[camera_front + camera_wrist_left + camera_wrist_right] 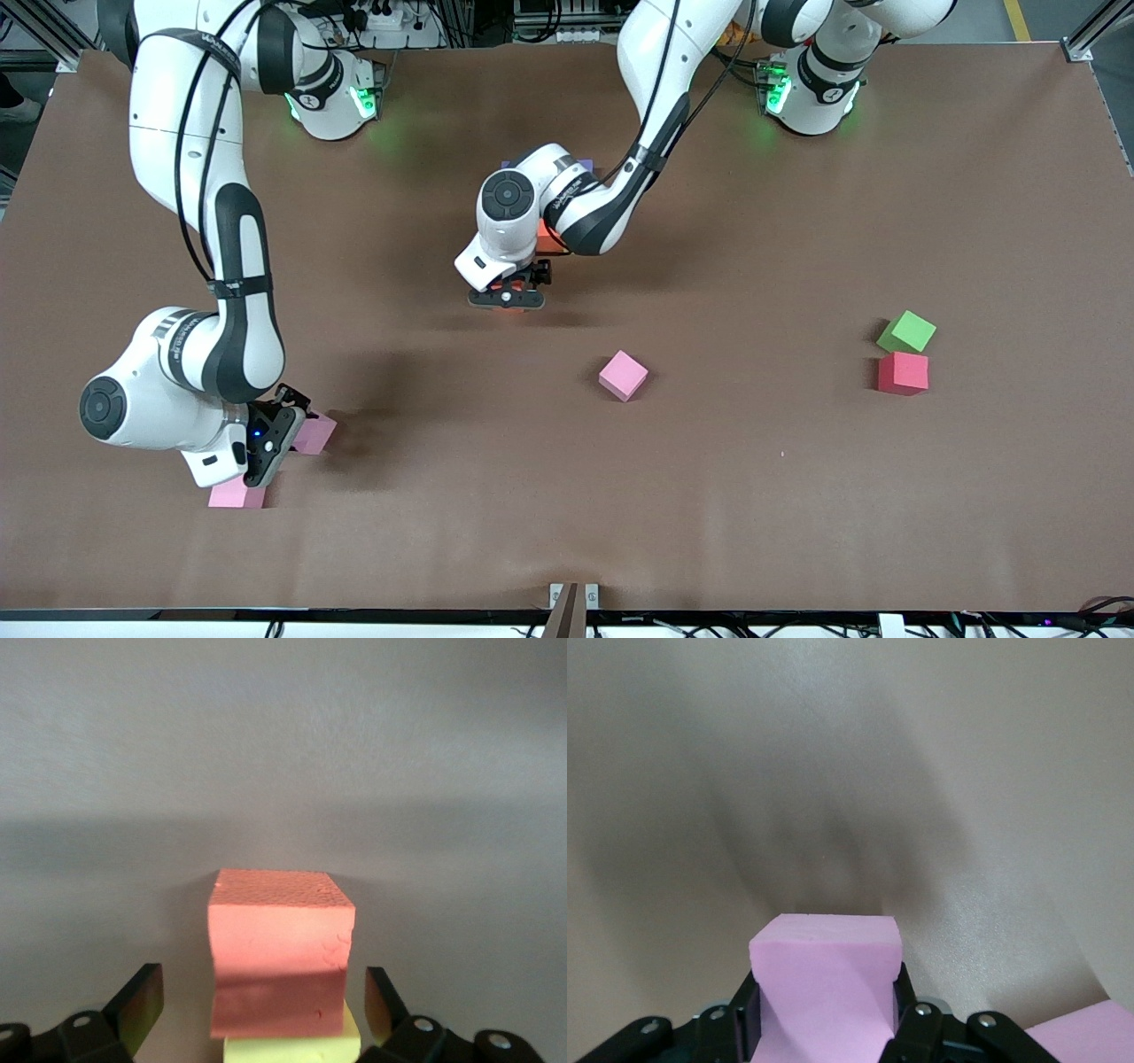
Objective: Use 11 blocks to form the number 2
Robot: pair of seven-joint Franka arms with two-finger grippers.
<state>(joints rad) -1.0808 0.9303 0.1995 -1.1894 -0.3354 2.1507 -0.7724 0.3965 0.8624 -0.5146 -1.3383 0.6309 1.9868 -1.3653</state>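
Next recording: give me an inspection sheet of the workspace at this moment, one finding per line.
Surface: brown table, matte, with arm shadows.
Job's things: rose-red block on the table against a yellow block, under the left arm; orange and purple edges show beside that arm. Light pink block alone mid-table. Two pink blocks at the right arm's end, one gripped, the other nearer the front camera.
Clutter: green cube and deep red cube at the right of the front view.
Grippers: left gripper open astride the rose-red block; right gripper shut on a pink block.
Cables: along both arms and the table edges.
Surroundings: aluminium frame corners; floor.
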